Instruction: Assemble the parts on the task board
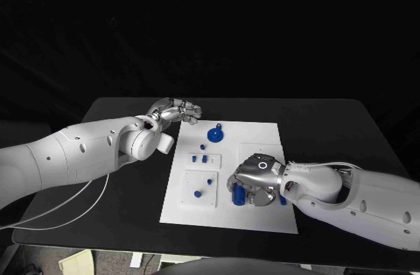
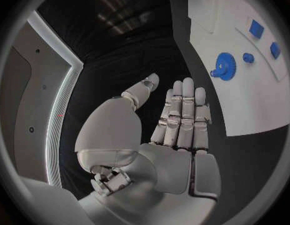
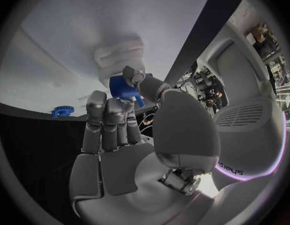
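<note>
The white task board (image 1: 263, 138) lies in the middle of the black table. My right hand (image 1: 255, 181) hovers low over the board's near right area and pinches a blue part (image 3: 123, 87) between thumb and fingers; in the head view that blue part (image 1: 238, 193) pokes out under the hand. My left hand (image 1: 175, 112) hangs over the table by the board's far left corner, fingers straight, holding nothing. A blue gear (image 1: 216, 133) stands at the far end of the board, and the left wrist view shows the gear (image 2: 224, 66) ahead of the fingertips.
Small blue pieces sit on the board's left half: a peg (image 1: 202, 146), a pair (image 1: 199, 159) on a raised plate, and two more (image 1: 198, 195) on a nearer plate. A white cable (image 1: 61, 205) trails over the table's left side.
</note>
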Robot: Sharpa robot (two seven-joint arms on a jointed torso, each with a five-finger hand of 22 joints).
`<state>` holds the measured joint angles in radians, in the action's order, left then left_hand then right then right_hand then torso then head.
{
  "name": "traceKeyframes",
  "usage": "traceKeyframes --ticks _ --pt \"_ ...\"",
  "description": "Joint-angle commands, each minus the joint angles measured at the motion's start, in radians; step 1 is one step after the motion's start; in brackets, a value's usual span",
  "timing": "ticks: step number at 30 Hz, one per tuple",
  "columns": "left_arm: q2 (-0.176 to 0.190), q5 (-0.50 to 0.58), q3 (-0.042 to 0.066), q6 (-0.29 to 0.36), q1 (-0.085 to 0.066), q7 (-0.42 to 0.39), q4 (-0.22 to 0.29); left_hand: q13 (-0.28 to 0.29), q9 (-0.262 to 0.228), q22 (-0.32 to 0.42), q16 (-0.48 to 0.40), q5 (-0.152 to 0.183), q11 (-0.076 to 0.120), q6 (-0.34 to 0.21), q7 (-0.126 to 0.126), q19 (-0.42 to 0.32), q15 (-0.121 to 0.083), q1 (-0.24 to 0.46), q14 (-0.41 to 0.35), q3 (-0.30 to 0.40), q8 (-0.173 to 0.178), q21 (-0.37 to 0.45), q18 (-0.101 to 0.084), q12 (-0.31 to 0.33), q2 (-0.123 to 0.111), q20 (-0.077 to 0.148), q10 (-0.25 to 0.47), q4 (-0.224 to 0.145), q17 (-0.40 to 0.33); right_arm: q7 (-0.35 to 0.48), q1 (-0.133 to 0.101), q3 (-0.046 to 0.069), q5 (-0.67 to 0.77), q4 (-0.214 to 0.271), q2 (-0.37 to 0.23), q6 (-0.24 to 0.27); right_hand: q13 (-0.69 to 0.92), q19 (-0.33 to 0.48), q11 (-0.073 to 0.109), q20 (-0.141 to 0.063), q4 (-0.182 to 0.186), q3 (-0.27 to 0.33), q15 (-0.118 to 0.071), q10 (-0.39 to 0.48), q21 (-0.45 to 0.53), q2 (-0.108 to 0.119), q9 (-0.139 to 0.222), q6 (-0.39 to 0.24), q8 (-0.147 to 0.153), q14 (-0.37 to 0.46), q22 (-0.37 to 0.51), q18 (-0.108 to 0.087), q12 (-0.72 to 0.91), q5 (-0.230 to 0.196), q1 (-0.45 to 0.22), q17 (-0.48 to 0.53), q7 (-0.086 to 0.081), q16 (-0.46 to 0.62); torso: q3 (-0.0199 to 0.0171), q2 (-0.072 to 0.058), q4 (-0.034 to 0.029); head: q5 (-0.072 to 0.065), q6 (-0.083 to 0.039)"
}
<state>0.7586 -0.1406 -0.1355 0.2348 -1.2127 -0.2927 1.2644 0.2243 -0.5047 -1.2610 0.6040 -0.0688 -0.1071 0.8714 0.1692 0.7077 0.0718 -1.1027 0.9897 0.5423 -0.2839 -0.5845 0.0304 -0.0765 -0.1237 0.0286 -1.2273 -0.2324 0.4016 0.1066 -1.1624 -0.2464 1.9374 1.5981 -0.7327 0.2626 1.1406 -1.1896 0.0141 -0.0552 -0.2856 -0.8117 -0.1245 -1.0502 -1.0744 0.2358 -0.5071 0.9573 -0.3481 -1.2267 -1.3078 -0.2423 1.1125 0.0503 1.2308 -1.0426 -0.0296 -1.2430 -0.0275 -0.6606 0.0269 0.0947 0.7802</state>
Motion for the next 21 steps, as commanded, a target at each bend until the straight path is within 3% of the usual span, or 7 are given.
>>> traceKeyframes --ticks 1,4,7,12,15,21 --pt "-0.001 -0.001 0.001 -0.011 -0.001 -0.006 0.003 -0.002 0.001 -0.001 -0.007 0.006 -0.001 -0.009 -0.001 0.005 0.003 0.012 0.007 0.002 0.000 0.006 0.007 0.005 -0.001 -0.004 0.005 0.005 0.002 0.001 0.001 -0.001 -0.005 -0.004 0.000 -0.012 -0.003 0.008 -0.001 0.000 -0.002 -0.004 0.006 0.007 -0.003 0.007 0.013 0.041 0.016 0.001 -0.011 -0.020 0.007 -0.001 -0.002 -0.001 -0.066 0.000 0.0000 0.000 0.0004 0.000 0.001" --pt "0.000 -0.001 0.001 -0.010 -0.001 -0.005 0.003 -0.002 0.001 -0.002 -0.007 0.006 -0.001 -0.009 -0.001 0.005 0.003 0.012 0.007 0.002 0.000 0.006 0.007 0.005 -0.001 -0.004 0.005 0.006 0.002 -0.003 0.001 -0.001 -0.007 -0.005 -0.001 -0.004 -0.008 0.011 -0.001 0.000 -0.002 0.000 0.006 0.013 -0.002 0.016 0.027 -0.019 0.048 0.004 -0.010 -0.020 0.007 -0.001 0.005 0.000 -0.065 0.002 0.0001 0.000 0.0003 0.001 0.000" --pt "-0.001 -0.001 0.001 -0.010 -0.001 -0.004 0.003 -0.002 0.001 -0.002 -0.007 0.006 -0.001 -0.009 -0.001 0.005 0.003 0.012 0.007 0.002 0.000 0.006 0.007 0.005 -0.001 -0.004 0.005 0.006 0.002 -0.008 0.001 -0.001 -0.010 -0.003 -0.002 0.002 -0.015 0.017 0.008 0.001 -0.002 0.005 -0.002 0.023 0.003 0.027 0.042 -0.090 0.082 0.010 -0.008 -0.020 0.004 0.000 0.011 0.001 -0.054 0.006 0.0000 0.000 0.0000 0.002 0.000" --pt "-0.001 -0.004 0.001 -0.009 -0.001 -0.003 0.003 -0.002 0.001 -0.002 -0.007 0.006 -0.001 -0.009 -0.001 0.005 0.003 0.011 0.007 0.002 0.000 0.006 0.007 0.005 -0.001 -0.004 0.005 0.005 0.003 -0.019 0.001 -0.001 -0.009 -0.001 -0.003 0.020 -0.023 0.023 0.012 0.001 -0.002 0.005 -0.005 0.032 0.008 0.037 0.048 -0.132 0.097 0.016 -0.006 -0.020 0.003 0.000 0.019 0.002 -0.049 0.010 0.0000 0.000 0.0002 0.002 -0.001" --pt "-0.001 -0.007 0.001 -0.007 -0.001 0.001 0.002 -0.002 0.001 -0.002 -0.008 0.006 -0.001 -0.009 -0.001 0.005 0.003 0.011 0.008 0.002 0.000 0.007 0.008 0.005 -0.002 -0.004 0.005 0.005 0.003 -0.024 0.001 -0.001 -0.007 0.001 -0.008 0.031 -0.029 0.023 0.020 0.002 0.001 -0.005 -0.012 0.035 0.011 0.046 0.058 -0.201 0.124 0.018 -0.004 -0.020 0.005 0.002 0.030 0.003 -0.040 0.011 0.0001 0.000 0.0003 0.002 -0.001" --pt "-0.002 -0.007 0.001 -0.007 -0.001 0.001 0.002 -0.002 0.001 -0.003 -0.008 0.006 -0.001 -0.010 -0.001 0.005 0.003 0.010 0.008 0.002 0.000 0.007 0.008 0.005 -0.003 -0.004 0.005 0.005 0.005 -0.029 0.001 -0.001 -0.032 0.012 -0.021 0.049 -0.038 0.020 0.028 0.002 0.007 -0.034 -0.019 0.037 0.013 0.050 0.056 -0.234 0.125 0.017 -0.003 -0.020 0.011 0.002 0.039 0.004 -0.030 0.011 -0.0002 0.001 -0.0003 0.001 -0.004"
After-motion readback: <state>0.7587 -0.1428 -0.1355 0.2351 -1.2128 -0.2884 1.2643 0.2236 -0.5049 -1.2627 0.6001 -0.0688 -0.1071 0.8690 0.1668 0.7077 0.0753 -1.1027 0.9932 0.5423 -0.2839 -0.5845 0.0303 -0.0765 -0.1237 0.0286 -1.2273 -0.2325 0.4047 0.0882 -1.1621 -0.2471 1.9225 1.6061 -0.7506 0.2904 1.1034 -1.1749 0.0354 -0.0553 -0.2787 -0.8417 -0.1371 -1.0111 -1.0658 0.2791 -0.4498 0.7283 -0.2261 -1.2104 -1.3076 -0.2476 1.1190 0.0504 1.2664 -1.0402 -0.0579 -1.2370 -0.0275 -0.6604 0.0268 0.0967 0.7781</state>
